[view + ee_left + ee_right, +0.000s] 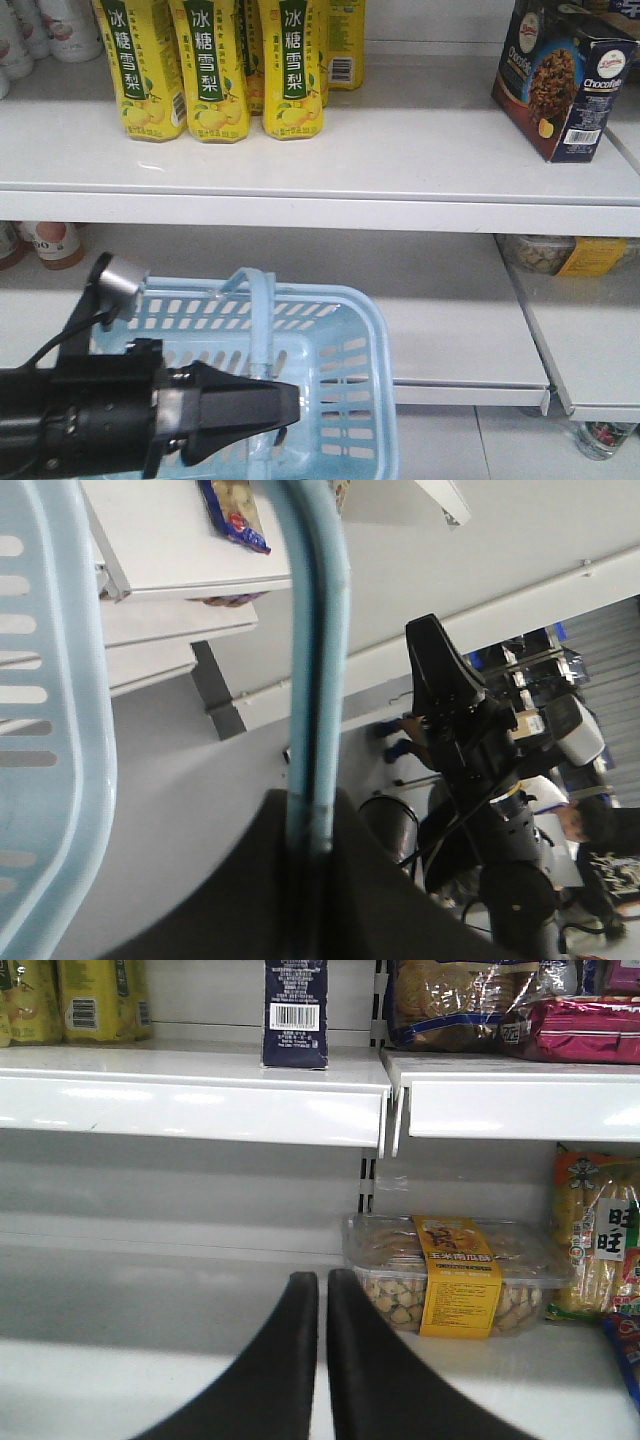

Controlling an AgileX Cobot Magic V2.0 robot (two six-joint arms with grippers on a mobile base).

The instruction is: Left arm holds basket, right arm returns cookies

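The light blue basket (372, 335) hangs in front of the lower shelf. My left gripper (285, 402) is shut on its curved handle (318, 630), which runs down between the dark jaws in the left wrist view. On the upper shelf at the right, the navy Chocofello cookies box (565, 85) stands upright with nothing touching it. The right wrist view shows its barcode side (295, 1010). My right gripper (322, 1280) is shut with nothing in it, low in front of the lower shelf and well below the box.
Yellow drink bottles (215, 70) line the upper shelf's left. A clear tub with a yellow label (455, 1275) sits on the lower shelf, right of my right fingertips. Snack bags (600, 1230) crowd the right. A gap (388, 1110) splits the shelf boards.
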